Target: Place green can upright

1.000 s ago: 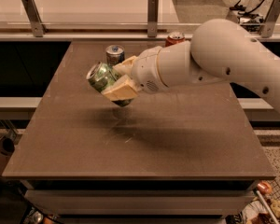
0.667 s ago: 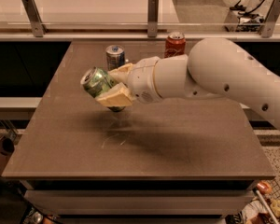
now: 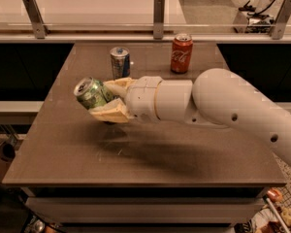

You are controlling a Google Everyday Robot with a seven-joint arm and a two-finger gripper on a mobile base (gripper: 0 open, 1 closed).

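Pale green can (image 3: 89, 92) tilted in pincer (image 3: 101, 100), mid-table (image 3: 136, 161)

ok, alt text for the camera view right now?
A white robot arm reaches in from the picture's right, its gripper shut on a green can, held tilted over the left part of a brown table. A silver-and-blue can and a red cola can stand upright near the table's far edge.
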